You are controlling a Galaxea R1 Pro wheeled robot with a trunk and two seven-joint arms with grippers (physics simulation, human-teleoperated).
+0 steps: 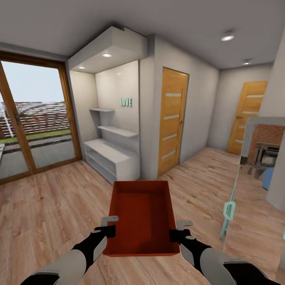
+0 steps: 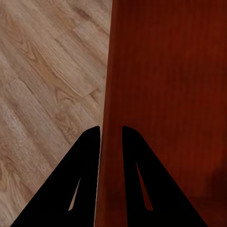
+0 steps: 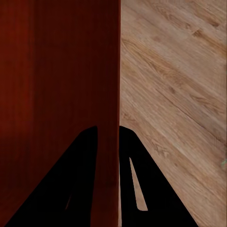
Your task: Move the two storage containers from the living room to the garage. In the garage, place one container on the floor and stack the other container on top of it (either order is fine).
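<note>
Left tool (image 1: 109, 225): we have it clamped on the left wall of the orange-red bin (image 1: 142, 215), one finger (image 2: 78, 184) outside the wall, the other inside.

Right tool (image 1: 179, 230): clamped the same way on the right wall, the thin wall pinched between its fingers (image 3: 82, 182).

Bin: carried level in front of us, clear of the wood plank floor (image 1: 51, 209), at 6 o'clock in the head view. It looks empty.

Surroundings: white shelf unit (image 1: 113, 156) at 12 o'clock, a wooden door (image 1: 172, 120) at 1 o'clock, a second door (image 1: 247, 116) at 2 o'clock, a glazed patio door (image 1: 35, 118) at 10 o'clock, a mirror panel (image 1: 253, 174) at 3 o'clock.

Risks, as we judge them:
- Both grips sit on thin, tapered walls near the bin's near end; a jolt while driving could let it tip forward or slide out.
- If our arms drift apart or together, the walls may flex and one grip may slip.
- Turning toward a doorway, the bin's far corners could clip the wall corner or door frame.
</note>
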